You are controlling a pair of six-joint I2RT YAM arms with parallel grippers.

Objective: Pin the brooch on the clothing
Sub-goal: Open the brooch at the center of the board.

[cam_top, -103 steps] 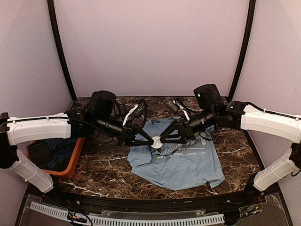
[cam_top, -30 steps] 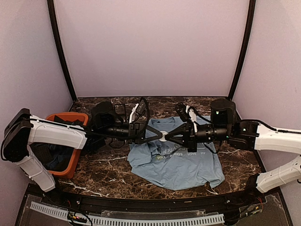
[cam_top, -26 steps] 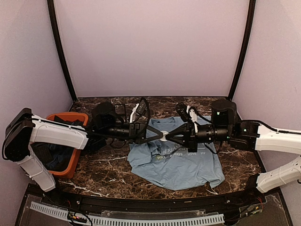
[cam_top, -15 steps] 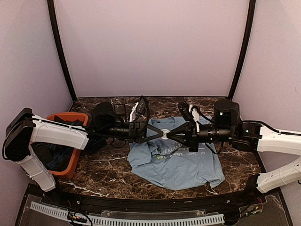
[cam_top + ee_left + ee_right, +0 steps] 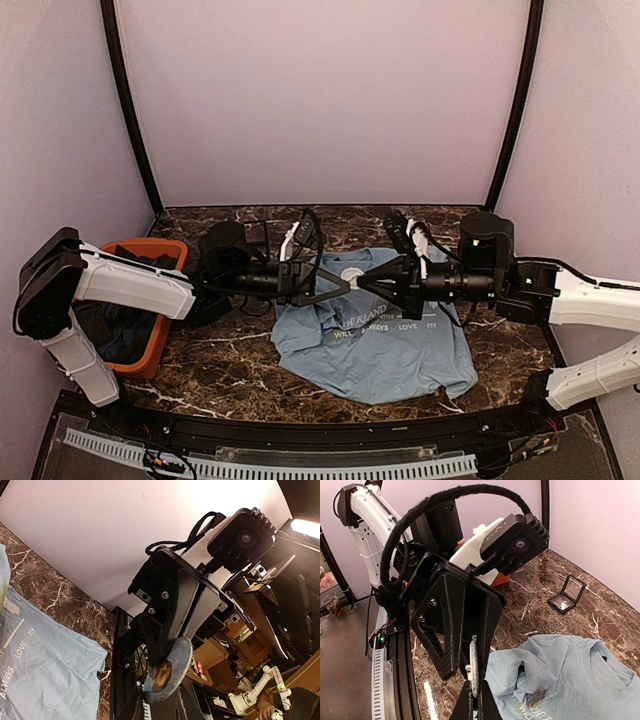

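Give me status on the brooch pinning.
Done: brooch picked up. In hand: right gripper pinches it, left gripper tip-to-tip against it, in the air over the T-shirt, near its collar. Remaining: brooch looks clear of the fabric; the whole pinning remains.

Dark veined marble table (image 5: 220,365): carries a rumpled light blue T-shirt (image 5: 390,350) centre-right, an orange bin (image 5: 163,322) at left, a small black-framed case (image 5: 566,594) toward the back.
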